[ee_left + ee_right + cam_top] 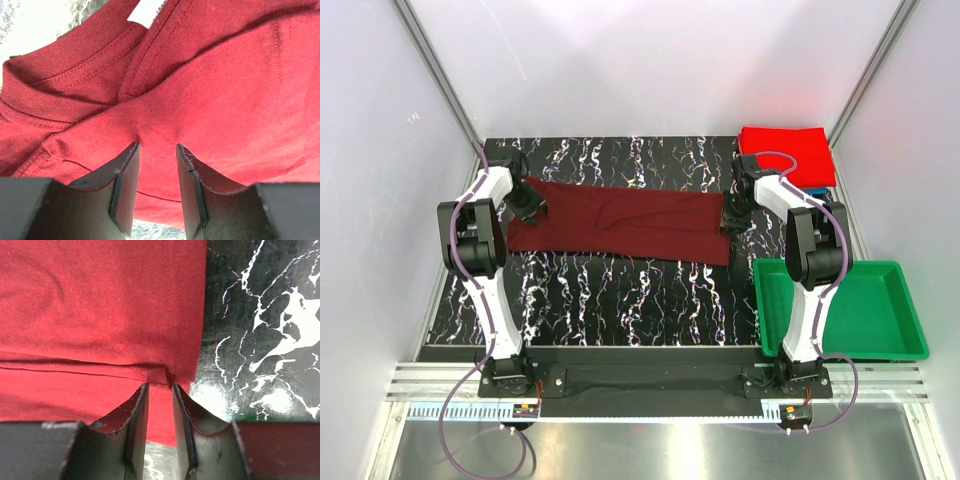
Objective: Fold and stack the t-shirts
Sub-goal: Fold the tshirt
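A dark maroon t-shirt (620, 225) lies flat in a long strip across the marbled table (620, 290). My left gripper (528, 205) sits at its left end, the collar end. In the left wrist view the collar (75, 55) and a white label (145, 12) show, and the left gripper (156, 145) stands open, tips pressing on flat cloth. My right gripper (733, 215) is at the shirt's right end. In the right wrist view the gripper (160, 385) is open over a folded edge beside the hem (175, 315). A folded bright red t-shirt (785, 150) rests on a blue one (823, 190).
A green plastic tray (865, 310) stands at the near right, beside the right arm's base. The red and blue stack is at the far right corner. White walls close in the table on three sides.
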